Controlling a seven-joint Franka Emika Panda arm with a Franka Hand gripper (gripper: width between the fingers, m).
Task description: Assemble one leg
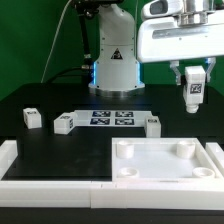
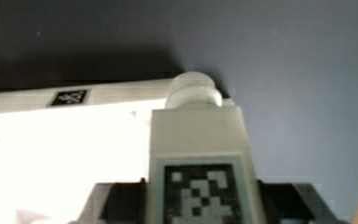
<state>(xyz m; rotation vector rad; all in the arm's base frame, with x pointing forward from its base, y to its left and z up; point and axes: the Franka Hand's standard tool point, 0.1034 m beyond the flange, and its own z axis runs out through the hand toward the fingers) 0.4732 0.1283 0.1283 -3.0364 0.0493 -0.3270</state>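
My gripper (image 1: 192,80) is at the exterior view's upper right, shut on a white leg (image 1: 193,92) with a marker tag, held upright in the air above the table. In the wrist view the held leg (image 2: 199,150) runs out from between the dark fingers (image 2: 119,200), its rounded end over the corner of the big white square panel (image 2: 69,140). That panel (image 1: 165,165) lies at the exterior view's front right with round corner sockets. Three more legs lie on the black table: one (image 1: 32,118) at the left, one (image 1: 64,124) beside it, one (image 1: 153,124) right of the marker board.
The marker board (image 1: 111,118) lies flat at the table's middle. A white U-shaped fence (image 1: 50,185) runs along the front, left and right edges. The robot base (image 1: 113,65) stands at the back, before a green backdrop.
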